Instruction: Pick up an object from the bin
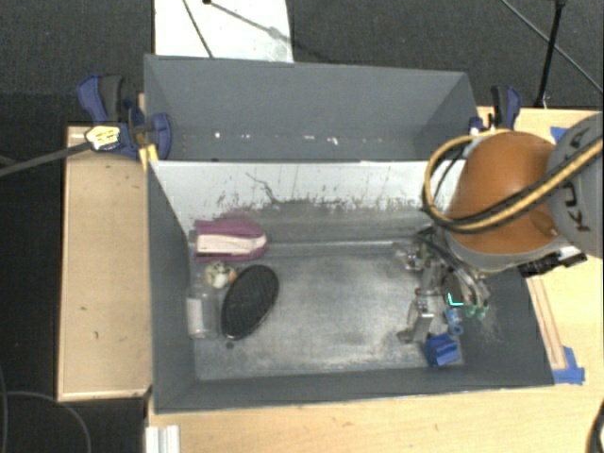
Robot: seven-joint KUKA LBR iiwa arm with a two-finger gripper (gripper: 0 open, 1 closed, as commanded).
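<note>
As the arm (pixel 566 182) reaches in from the right, its rounded orange cover (pixel 500 196) sits above the right end of the bin (pixel 311 111). Cables loop across the cover. Below the cover, the gripper (pixel 432 333) points down toward the bin floor, close to the right wall and nearer the front wall than the back one. Whether the gripper is spread or pressed together cannot be told from this view. A small blue block (pixel 441 351) lies on the floor just beside the gripper tip, toward the front wall; contact cannot be confirmed. Well apart, at the left end, lie a black oval brush (pixel 249 300), a pink-and-purple item (pixel 229 239) and a small clear item (pixel 198 314).
</note>
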